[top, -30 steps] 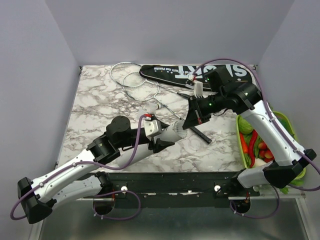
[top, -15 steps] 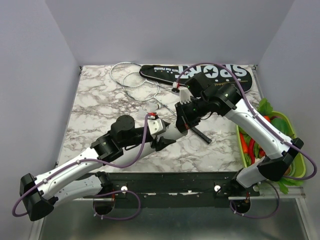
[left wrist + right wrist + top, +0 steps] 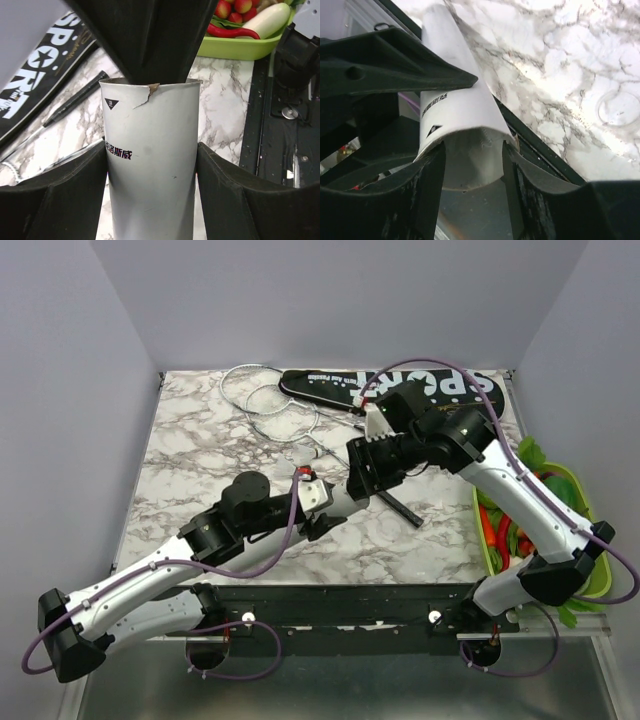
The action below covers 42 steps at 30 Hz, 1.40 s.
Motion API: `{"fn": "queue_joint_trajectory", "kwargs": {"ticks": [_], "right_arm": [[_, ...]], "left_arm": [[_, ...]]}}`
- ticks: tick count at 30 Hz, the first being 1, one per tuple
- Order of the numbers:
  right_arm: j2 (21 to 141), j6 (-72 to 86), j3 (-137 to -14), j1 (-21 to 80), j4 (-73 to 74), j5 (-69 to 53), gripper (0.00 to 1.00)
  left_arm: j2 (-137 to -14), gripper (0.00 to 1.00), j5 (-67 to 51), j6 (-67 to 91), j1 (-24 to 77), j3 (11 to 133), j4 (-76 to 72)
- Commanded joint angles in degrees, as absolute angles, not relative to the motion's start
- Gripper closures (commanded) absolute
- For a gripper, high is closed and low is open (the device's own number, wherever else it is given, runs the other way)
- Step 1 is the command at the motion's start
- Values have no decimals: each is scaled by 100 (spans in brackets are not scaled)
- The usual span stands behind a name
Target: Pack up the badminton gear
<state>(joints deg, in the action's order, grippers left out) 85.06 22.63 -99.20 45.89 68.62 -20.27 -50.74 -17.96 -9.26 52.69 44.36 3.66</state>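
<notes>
The left gripper (image 3: 151,155) has its 2 fingers shut tight on a white tube (image 3: 150,112), 1 finger on each side. The open end of the tube sticks out past the fingertips. Its rim has a small rip.

The right gripper (image 3: 474,152) is right at that open end. Its 2 fingers are apart, and the mouth of the tube shows between them. I cannot tell if they touch the rim.

The black bag (image 3: 322,387) with SPORT in white lies flat on the marble table (image 3: 190,440). It is well past the right fingers, by the back edge.

The 2 rackets (image 3: 284,412) lie on the table too, outside the bag. Their round hoops sit next to the thin end of the bag, well past the left fingers. 1 black handle (image 3: 404,510) lies on the table close to the tips of both grippers.

A green tray (image 3: 240,49) of vegetables sits off to the right of all the fingers.
</notes>
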Motion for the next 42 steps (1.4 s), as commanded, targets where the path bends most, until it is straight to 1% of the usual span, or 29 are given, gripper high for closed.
{"fn": "queue_joint_trajectory", "kwargs": {"ticks": [1, 4, 5, 8, 10, 12, 17, 18, 20, 25, 28, 33, 42], "right_arm": [[8534, 2154, -10947, 4615, 7531, -1767, 40], [8692, 2031, -11730, 4316, 7909, -1434, 37], [8736, 2013, -11838, 4081, 7980, -1337, 36], [8868, 2004, -11979, 3614, 7955, -915, 35], [8991, 2013, -11901, 3534, 7639, -397, 34], [9324, 2092, -11761, 3472, 7271, -246, 34], [10018, 2547, -11435, 3463, 6259, -422, 33], [10176, 2592, -11348, 3463, 5849, -448, 33], [10414, 2733, -11197, 3463, 5521, -553, 33], [11704, 2672, -11803, 3507, 5291, -895, 33], [12284, 2663, -12093, 3586, 5019, -1072, 32], [13147, 2435, -13110, 3884, 5115, -572, 31], [13526, 1917, -12982, 4297, 4519, 728, 30]], "left_arm": [[-4756, 100, -1170, -1099, 5265, 4518, 175], [-4484, 100, -731, -1107, 5265, 4263, 307], [-4404, 100, -590, -1186, 5265, 4210, 421], [-4193, 100, -45, -1327, 5265, 4087, 728], [-4061, 100, 402, -1397, 5265, 4061, 869], [-3982, 100, 719, -1371, 5256, 4052, 1019], [-3858, 100, 1799, -1239, 5247, 4113, 1361], [-3850, 100, 1950, -1222, 5247, 4157, 1415], [-3823, 100, 2161, -1125, 5247, 4175, 1450], [-3814, 100, 3197, -888, 5247, 4254, 1529], [-3841, 100, 3637, -703, 5247, 4359, 1696], [-3858, 100, 4165, -388, 5247, 4456, 1959], [-3823, 100, 4166, -325, 5247, 4570, 2311]]}}
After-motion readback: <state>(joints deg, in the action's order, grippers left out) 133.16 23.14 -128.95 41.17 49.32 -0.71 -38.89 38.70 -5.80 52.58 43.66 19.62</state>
